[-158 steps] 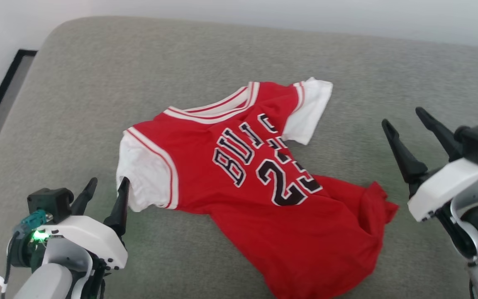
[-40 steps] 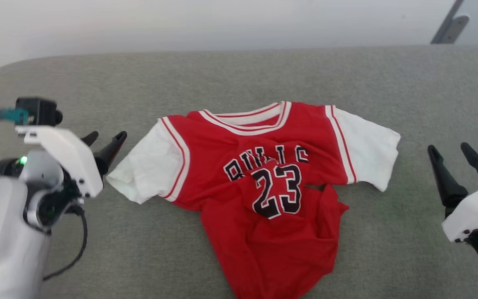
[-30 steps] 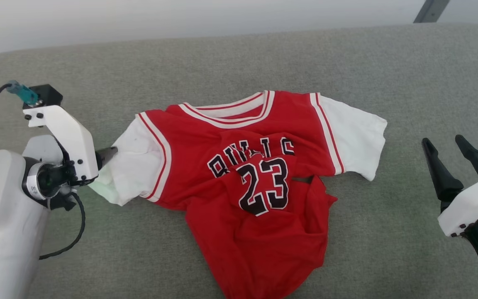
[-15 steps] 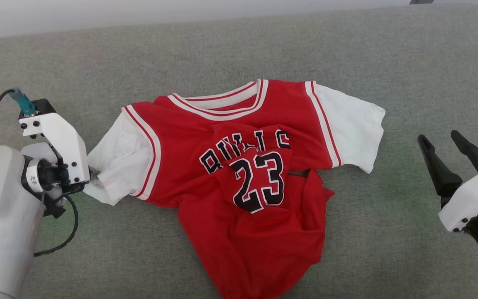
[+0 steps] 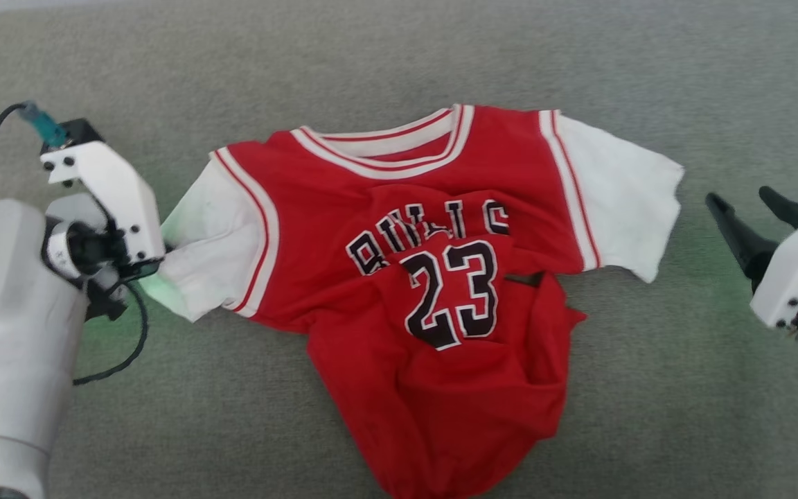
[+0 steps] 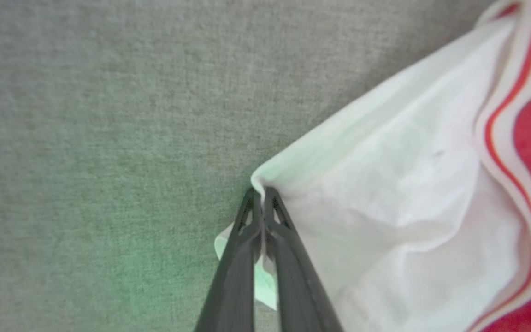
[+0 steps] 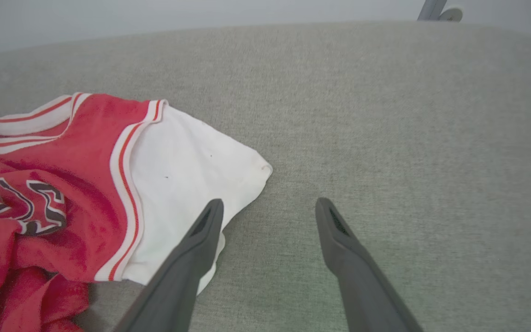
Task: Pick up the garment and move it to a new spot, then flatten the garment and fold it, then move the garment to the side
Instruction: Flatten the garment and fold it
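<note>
Progress looks early: our left gripper pinches the shirt by its sleeve, our right gripper hangs spread, empty; flattening, folding, shifting aside remain.

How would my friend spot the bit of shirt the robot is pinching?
On the grey cushion lies the red garment. Look at its white sleeve on the robot's left. Unlike the other sleeve, its edge sits pinched in the shut left gripper.
</note>
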Motion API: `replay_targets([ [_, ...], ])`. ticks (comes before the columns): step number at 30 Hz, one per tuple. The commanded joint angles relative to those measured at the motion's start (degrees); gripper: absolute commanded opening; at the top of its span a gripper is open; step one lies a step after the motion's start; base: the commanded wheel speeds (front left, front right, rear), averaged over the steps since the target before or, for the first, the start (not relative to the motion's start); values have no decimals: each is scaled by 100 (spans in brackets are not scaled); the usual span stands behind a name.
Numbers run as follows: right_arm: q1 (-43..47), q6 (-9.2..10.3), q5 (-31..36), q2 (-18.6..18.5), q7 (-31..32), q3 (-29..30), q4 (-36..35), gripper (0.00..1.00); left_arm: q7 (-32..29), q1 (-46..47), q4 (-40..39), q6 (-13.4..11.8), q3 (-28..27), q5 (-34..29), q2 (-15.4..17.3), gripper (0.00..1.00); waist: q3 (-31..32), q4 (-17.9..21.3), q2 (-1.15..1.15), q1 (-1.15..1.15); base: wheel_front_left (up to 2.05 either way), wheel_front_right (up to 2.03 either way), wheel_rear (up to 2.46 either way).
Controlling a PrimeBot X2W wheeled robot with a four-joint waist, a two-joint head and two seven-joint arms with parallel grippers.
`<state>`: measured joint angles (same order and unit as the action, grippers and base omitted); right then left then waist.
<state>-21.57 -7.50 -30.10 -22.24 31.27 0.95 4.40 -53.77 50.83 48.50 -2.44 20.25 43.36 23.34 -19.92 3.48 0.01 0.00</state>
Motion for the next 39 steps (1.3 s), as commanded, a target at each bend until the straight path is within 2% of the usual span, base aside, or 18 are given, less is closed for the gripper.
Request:
replay_targets([
  [1,-161,1,-108,-2,91,-28,133,100,-11,-195,173,30,156,40,-337,0,-104,-110,-1,0,0,0,0],
  [10,-1343,1,-445,-365,935,-497,1438,100,144,245,320,222,299,16,-703,0,-442,-556,-1,0,0,0,0],
  [14,-1718,1,-612,-371,1416,-745,2096,100,219,354,383,297,343,35,-816,0,-564,-714,-1,0,0,0,0],
  [17,-1824,1,-704,-246,2027,-969,2675,100,269,426,448,370,360,56,-855,0,-607,-777,-1,0,0,0,0],
  [18,-1829,1,-698,-239,2264,-1101,2811,46,292,435,473,394,346,78,-864,0,-616,-788,-1,0,0,0,0],
  [19,-1844,0,-756,-218,2448,-1166,2922,0,323,447,500,414,324,95,-878,0,-621,-797,-1,0,0,0,0],
  [21,-1934,0,-730,-271,2661,-1273,3012,0,346,491,564,422,316,112,-863,0,-617,-807,-1,0,0,0,0],
  [25,-2208,1,-826,-443,2627,-1268,2871,0,408,619,635,364,252,94,-760,0,-495,-780,-1,0,0,0,0],
  [32,-2419,1,-979,-664,2371,-1168,2388,0,441,923,499,339,200,70,-596,0,-43,-703,-1,0,0,0,0],
  [39,-2456,1,-1041,-681,2156,-1184,1973,0,477,1109,323,333,208,37,-424,0,408,-611,-1,0,0,0,0],
])
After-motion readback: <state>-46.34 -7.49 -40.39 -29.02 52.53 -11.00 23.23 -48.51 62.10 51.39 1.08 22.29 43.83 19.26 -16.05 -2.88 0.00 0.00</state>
